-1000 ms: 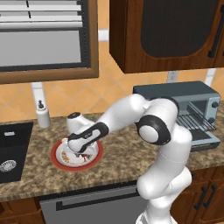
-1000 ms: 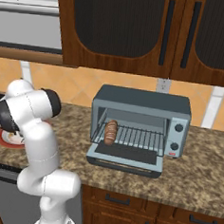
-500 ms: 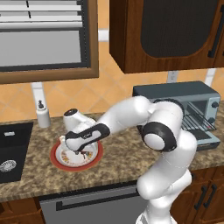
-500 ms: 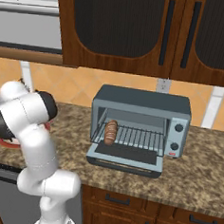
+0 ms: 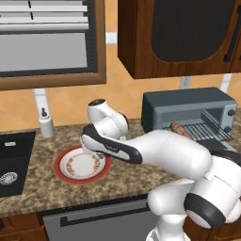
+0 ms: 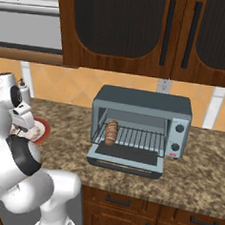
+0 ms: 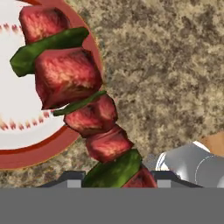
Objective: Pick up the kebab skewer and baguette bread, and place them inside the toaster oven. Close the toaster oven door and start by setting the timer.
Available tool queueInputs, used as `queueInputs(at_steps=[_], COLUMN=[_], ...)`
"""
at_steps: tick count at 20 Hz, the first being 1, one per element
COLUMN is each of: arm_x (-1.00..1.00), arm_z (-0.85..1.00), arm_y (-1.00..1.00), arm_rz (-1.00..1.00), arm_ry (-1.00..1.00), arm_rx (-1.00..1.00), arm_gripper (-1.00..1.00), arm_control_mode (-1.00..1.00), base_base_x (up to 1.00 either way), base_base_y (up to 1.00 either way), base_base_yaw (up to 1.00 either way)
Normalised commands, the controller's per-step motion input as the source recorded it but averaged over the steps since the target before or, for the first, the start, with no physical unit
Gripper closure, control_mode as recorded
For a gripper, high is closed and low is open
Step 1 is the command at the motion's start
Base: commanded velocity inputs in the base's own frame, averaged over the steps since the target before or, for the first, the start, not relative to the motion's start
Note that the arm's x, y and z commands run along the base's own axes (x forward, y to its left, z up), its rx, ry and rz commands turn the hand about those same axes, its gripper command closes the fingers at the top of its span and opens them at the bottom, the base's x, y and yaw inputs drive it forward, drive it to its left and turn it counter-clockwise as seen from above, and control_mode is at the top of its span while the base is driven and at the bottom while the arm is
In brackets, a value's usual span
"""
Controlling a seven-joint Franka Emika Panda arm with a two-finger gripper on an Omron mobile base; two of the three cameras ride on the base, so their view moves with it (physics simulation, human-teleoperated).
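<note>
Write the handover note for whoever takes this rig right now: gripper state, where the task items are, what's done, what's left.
Gripper: shut on the kebab skewer, which hangs over the edge of the red-rimmed plate and the counter.
Baguette bread: already on the wire rack at the left inside the toaster oven.
Toaster oven door: down, open.
Done: bread loaded, skewer picked up.
Left: carry the skewer to the oven and set it on the rack, close the door, turn the timer knob at the oven's right side.
</note>
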Motion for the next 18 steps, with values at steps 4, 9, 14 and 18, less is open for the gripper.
queueInputs(at_steps=[4,9,14,18], arm_x=[-0.66,-0.48,-0.36,-0.28], arm_z=[0.63,0.63,0.61,0.54], arm_y=[-1.00,-1.00,-1.00,-1.00], arm_rz=[0.02,0.07,0.11,0.11], arm_ry=[0.04,0.05,0.03,0.01], arm_rx=[0.00,0.00,0.00,0.02], arm_gripper=[1.00,1.00,1.00,1.00], arm_control_mode=[-1.00,-1.00,-1.00,-1.00], base_base_x=[0.00,0.00,0.00,0.00], base_base_y=[0.00,0.00,0.00,0.00], base_base_yaw=[0.00,0.00,0.00,0.00])
